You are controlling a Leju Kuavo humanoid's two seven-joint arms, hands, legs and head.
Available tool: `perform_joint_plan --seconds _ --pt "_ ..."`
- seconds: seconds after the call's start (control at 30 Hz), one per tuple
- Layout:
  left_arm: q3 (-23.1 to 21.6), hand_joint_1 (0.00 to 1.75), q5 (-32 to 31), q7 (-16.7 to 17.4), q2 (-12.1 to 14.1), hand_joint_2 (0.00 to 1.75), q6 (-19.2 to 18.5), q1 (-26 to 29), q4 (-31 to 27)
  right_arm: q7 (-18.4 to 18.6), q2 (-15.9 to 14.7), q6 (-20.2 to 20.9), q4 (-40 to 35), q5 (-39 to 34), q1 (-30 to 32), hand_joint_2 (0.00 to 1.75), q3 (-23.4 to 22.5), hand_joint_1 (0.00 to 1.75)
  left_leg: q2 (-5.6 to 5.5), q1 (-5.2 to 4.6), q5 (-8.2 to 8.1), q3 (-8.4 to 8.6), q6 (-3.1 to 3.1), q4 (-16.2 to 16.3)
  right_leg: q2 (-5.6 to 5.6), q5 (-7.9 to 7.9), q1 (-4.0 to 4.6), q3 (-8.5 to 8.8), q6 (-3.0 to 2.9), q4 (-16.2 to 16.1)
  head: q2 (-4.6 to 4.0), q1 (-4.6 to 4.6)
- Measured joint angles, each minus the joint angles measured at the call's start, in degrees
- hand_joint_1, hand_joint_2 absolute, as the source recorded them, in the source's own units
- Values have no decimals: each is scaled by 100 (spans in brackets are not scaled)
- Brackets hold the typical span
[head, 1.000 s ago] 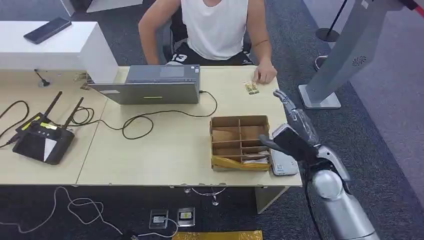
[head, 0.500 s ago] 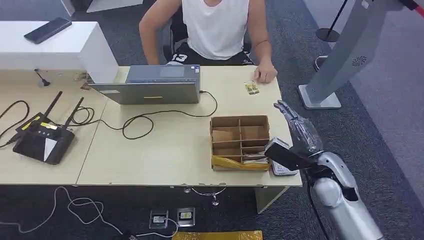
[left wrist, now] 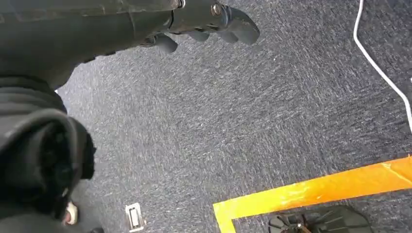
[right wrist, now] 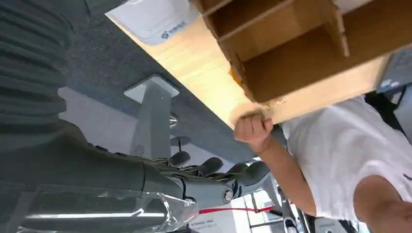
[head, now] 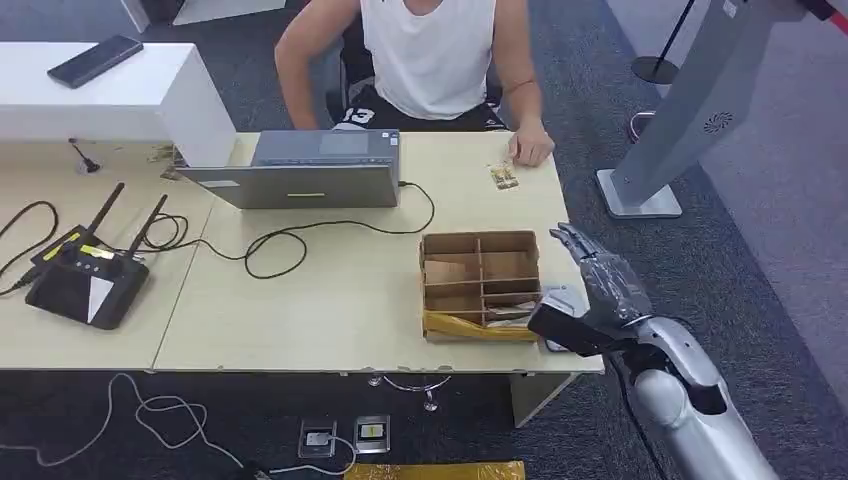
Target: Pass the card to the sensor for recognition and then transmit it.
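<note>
Bright, even indoor light; soft shadows, mild blur.

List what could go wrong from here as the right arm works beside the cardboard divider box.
1. The right robot hand hangs at the desk corner, close to the cardboard box; a sideways swing might knock or shift the box.
2. The white device beside the box lies near the desk edge, partly under the robot hand, and could be pushed off.
3. The person's hand rests on the desk by the small card; a reach there may crowd it.
</note>
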Motion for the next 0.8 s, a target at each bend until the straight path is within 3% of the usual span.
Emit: perform_joint_plan --seconds 0.6,0.8 --pt "0 0 9 -2 98 0 -9 1 0 262 -376 206 -210 92 483 175 7 0 1 0 -2 0 -2 0 0 0 0 1 0 0 0 0" --pt "0 0 -9 -9 94 0 0 2 0 265 -354 -75 -216 479 485 175 74 0 0 0 -2 -3 -2 -1 0 0 0 1 0 0 0 0"
